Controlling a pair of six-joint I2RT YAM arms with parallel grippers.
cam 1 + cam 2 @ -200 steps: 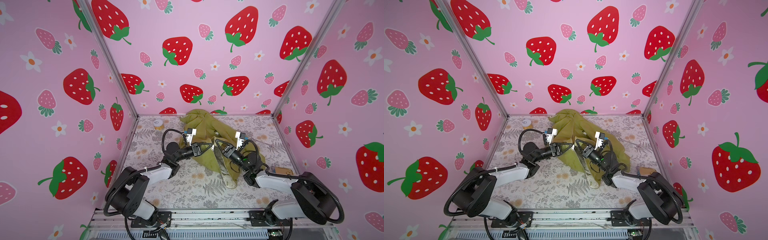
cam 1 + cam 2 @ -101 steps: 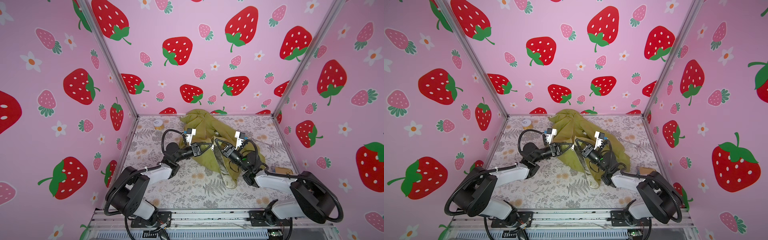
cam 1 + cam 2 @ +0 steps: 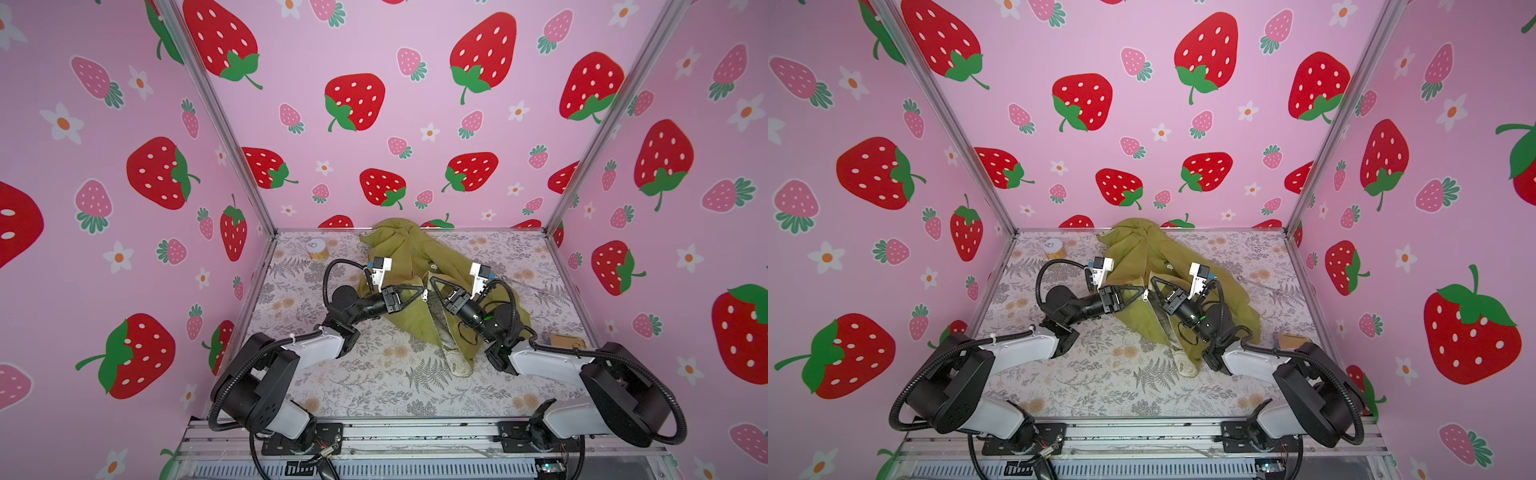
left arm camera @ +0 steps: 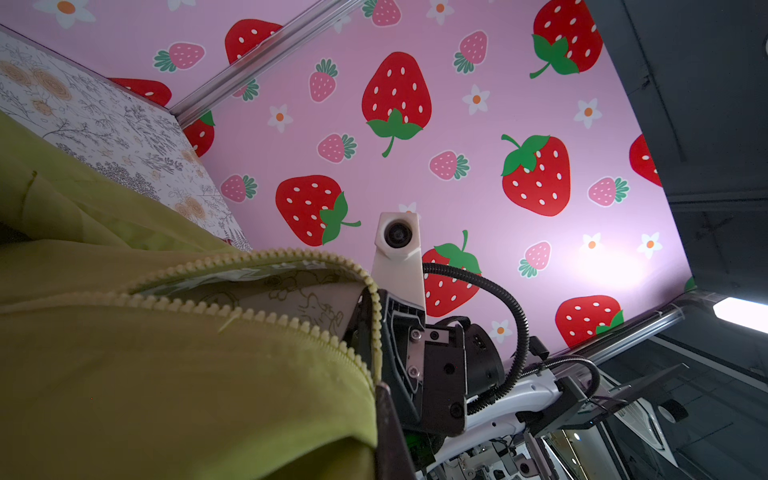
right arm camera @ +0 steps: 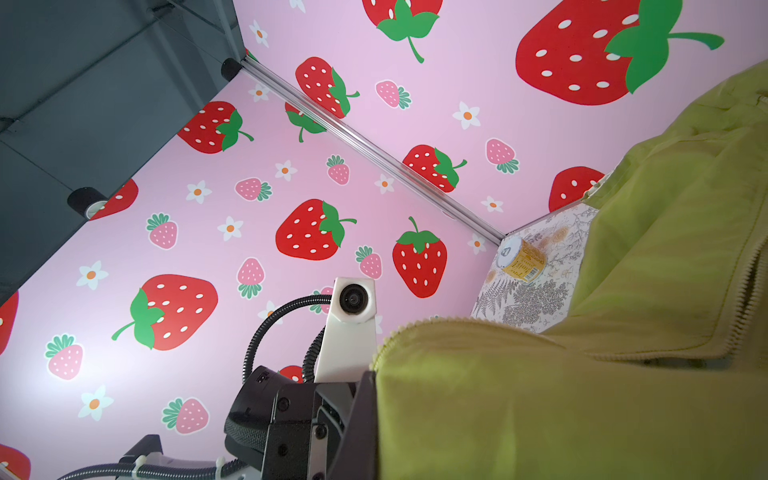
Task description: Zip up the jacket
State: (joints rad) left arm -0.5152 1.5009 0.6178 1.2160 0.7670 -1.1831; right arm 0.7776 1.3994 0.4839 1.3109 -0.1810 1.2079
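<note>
We find the jacket (image 3: pixel 399 249) lying on the counter (image 3: pixel 374 386). Behind and left of the jacket stands a small tin (image 3: pixel 316 248). Right of the jacket lies a thin rod (image 3: pixel 519 284). The left gripper (image 3: pixel 420 291) meets the jacket's middle from its left, and the right gripper (image 3: pixel 432 281) from its right.

You see a small yellow-labelled jar (image 3: pixel 316 248) with a white lid on the fern-print table (image 3: pixel 374 386), left of frame centre. At right, a tan object (image 3: pixel 567 341) lies below a thin rod (image 3: pixel 519 284). Strawberry-print walls (image 3: pixel 374 124) surround them.
</note>
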